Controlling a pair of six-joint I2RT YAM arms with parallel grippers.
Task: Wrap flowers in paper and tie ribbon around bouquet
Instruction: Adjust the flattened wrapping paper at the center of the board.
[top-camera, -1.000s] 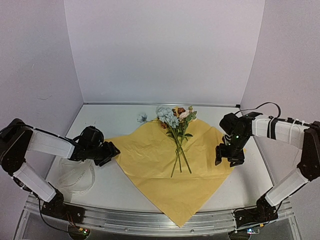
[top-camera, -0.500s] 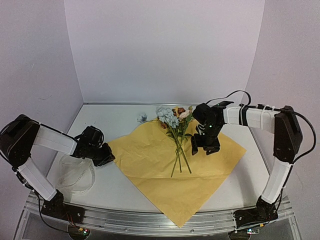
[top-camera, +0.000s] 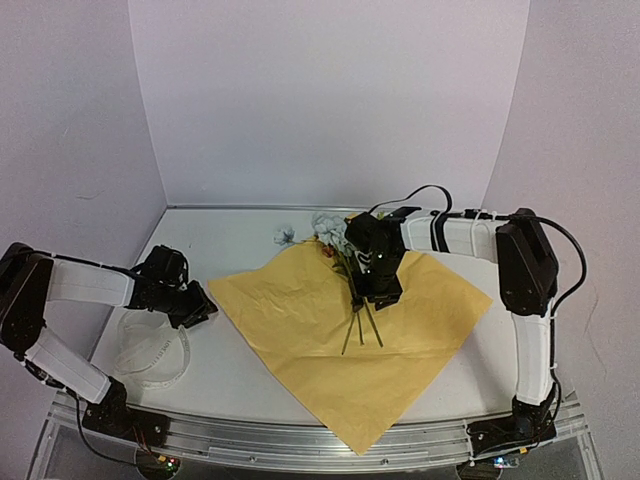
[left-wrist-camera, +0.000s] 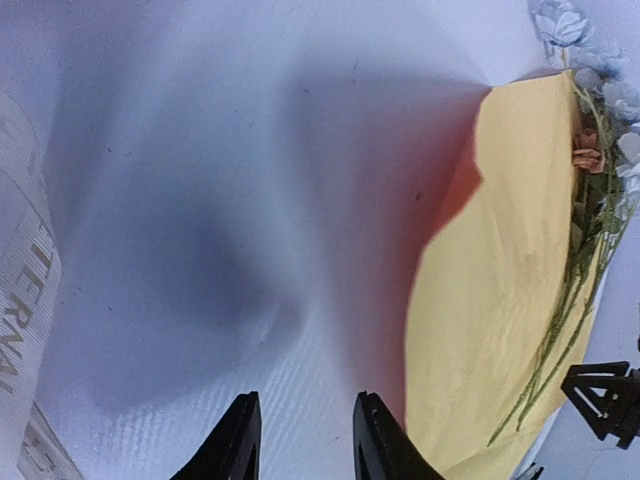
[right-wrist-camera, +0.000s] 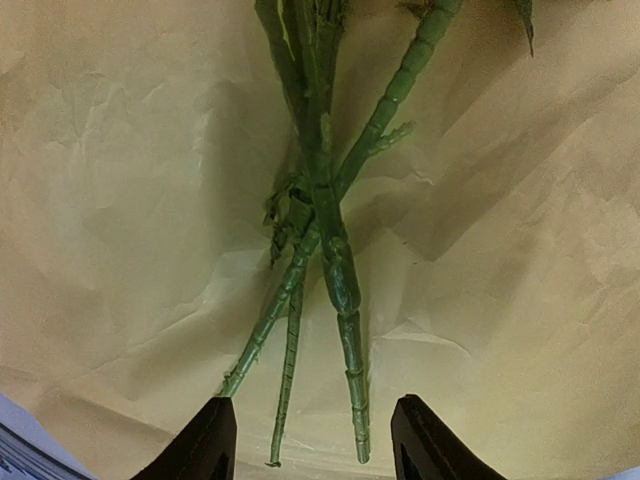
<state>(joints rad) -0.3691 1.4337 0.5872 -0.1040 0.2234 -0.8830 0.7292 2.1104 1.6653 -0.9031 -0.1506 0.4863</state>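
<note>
The paper (top-camera: 330, 360) lies flat, its pale yellow side up; in the left wrist view the paper (left-wrist-camera: 500, 300) shows an orange underside at its left corner. The flowers (top-camera: 337, 240) lie on it with the blooms at the far end. Their green stems (right-wrist-camera: 330, 250) point toward me. My right gripper (top-camera: 368, 298) hangs over the stems, and in the wrist view the right gripper (right-wrist-camera: 312, 445) is open, its fingers on either side of the stem ends without touching them. My left gripper (top-camera: 203, 305) is open just left of the paper's left corner; the left gripper (left-wrist-camera: 305, 440) has only bare table between its fingers. The ribbon (top-camera: 150, 350) lies coiled at the left.
A loose pale blue bloom (top-camera: 285, 236) lies off the paper at the back. The lettered ribbon (left-wrist-camera: 20, 300) runs along the left edge of the left wrist view. Walls close in the table on three sides.
My right arm has swung left from the paper's right corner to above the stems, its jaws narrowing. The left gripper has drawn back a little from the paper's left corner.
</note>
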